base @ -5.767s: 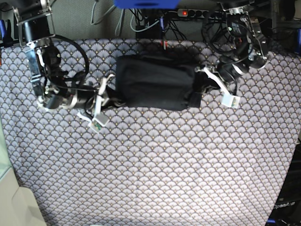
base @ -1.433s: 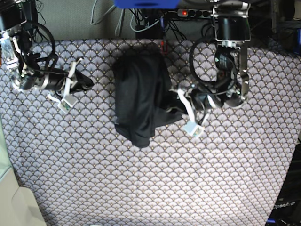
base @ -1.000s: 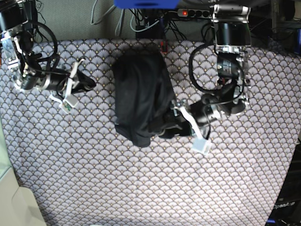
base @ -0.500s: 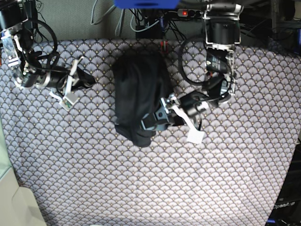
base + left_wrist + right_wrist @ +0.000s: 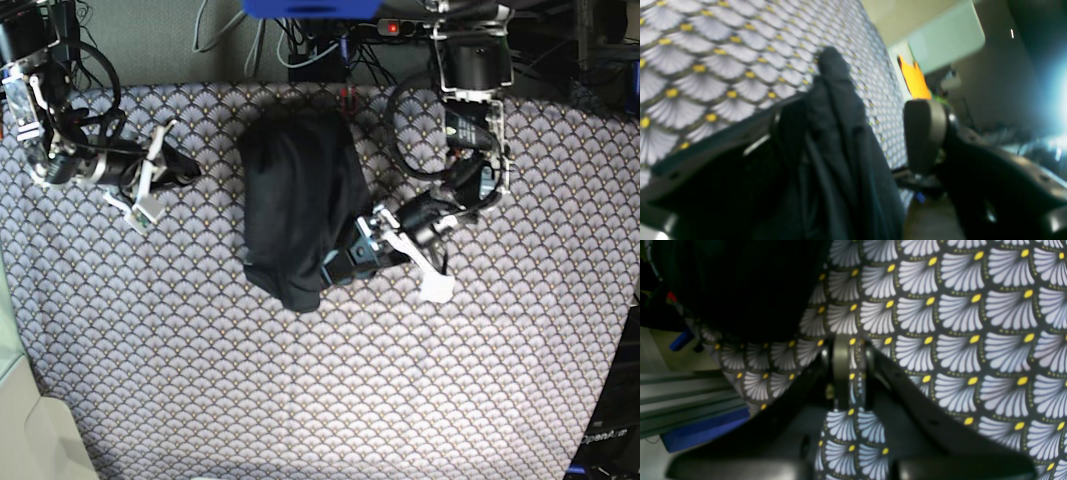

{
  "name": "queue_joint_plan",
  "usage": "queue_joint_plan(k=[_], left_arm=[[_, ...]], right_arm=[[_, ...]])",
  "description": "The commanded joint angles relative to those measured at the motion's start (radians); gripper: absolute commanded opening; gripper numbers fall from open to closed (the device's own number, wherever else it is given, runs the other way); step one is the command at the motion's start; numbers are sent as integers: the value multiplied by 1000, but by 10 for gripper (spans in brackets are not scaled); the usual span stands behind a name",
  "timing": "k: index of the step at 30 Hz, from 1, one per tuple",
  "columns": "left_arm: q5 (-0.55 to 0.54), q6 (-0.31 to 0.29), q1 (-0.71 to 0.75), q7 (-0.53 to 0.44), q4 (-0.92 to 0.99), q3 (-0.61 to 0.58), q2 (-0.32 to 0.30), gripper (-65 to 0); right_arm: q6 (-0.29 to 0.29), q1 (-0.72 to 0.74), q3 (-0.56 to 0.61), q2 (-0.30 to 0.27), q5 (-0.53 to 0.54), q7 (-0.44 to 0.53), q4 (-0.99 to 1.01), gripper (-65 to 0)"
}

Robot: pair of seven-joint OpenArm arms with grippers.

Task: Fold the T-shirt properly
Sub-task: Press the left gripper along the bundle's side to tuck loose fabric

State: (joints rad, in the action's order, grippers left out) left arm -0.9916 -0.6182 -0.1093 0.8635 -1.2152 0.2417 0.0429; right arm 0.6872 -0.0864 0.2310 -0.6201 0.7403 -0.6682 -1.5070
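The dark T-shirt lies as a narrow upright bundle on the scallop-patterned tablecloth, with its lower end bunched. My left gripper is at the shirt's lower right edge. In the left wrist view its jaws stand open; shirt fabric lies draped against one finger, and the other pad stands apart from it. My right gripper is to the left of the shirt, apart from it. In the right wrist view it is shut and empty over the cloth, with the shirt beyond it.
Cables and a power strip run along the table's back edge, beside a blue object. A beige surface lies past the table's left front corner. A dark case stands at the right front.
The shirt has gone from a wide rectangle to a narrow upright bundle. My left gripper has moved down and left to the shirt's lower right edge. The right arm has moved left, away from the shirt.
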Motion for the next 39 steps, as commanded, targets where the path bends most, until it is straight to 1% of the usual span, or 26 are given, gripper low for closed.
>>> queue_joint_plan(k=[1, 6, 9, 11, 13, 16, 18, 25, 26, 27, 28, 32, 33, 35, 36, 39], left_arm=[[-28, -10, -22, -11, -15, -5, 7, -198], [-26, -1, -28, -11, -13, -5, 12, -198], [-20, 1, -36, -11, -12, -26, 19, -198], [20, 2, -37, -11, -12, -31, 25, -198], [63, 2, -37, -11, -12, -26, 53, -198], [118, 2, -39, -11, -12, -23, 71, -198], [139, 2, -39, -11, -12, -23, 82, -199], [142, 2, -39, -11, -12, -31, 85, -203], [142, 2, -39, -11, -12, -31, 85, -212], [142, 2, -39, -11, -12, -31, 85, -231], [144, 2, -39, -11, -10, -31, 85, -265], [144, 2, -39, -11, -10, -28, 85, -470], [144, 2, -39, -11, -10, -28, 85, -513], [144, 2, -39, -11, -10, -28, 84, -562], [144, 2, -39, -11, -10, -29, 78, -577], [144, 2, -37, -11, -10, -32, 62, -595]], right_arm=[[11, 12, -9, -19, 18, 17, -11, -603], [11, 15, -9, -16, 18, 17, -11, -603], [11, 15, -9, -17, 18, 17, -11, -603], [11, 17, -9, -17, 18, 17, -11, -603], [11, 17, -9, -19, 18, 17, -11, -603], [11, 17, -9, -19, 18, 17, -11, -603], [11, 15, -11, -19, 18, 17, -11, -604], [11, 14, -14, -19, 18, 17, -11, -604], [11, 14, -14, -19, 18, 17, -11, -604], [11, 14, -14, -19, 18, 17, -11, -604], [11, 14, -14, -19, 18, 17, -11, -604], [11, 10, -14, -19, 18, 17, -11, -604], [11, 10, -14, -19, 18, 17, -11, -604], [11, 10, -14, -19, 18, 17, -11, -604], [11, 10, -14, -19, 18, 17, -11, -604], [11, 9, -15, -19, 18, 17, -11, -604]])
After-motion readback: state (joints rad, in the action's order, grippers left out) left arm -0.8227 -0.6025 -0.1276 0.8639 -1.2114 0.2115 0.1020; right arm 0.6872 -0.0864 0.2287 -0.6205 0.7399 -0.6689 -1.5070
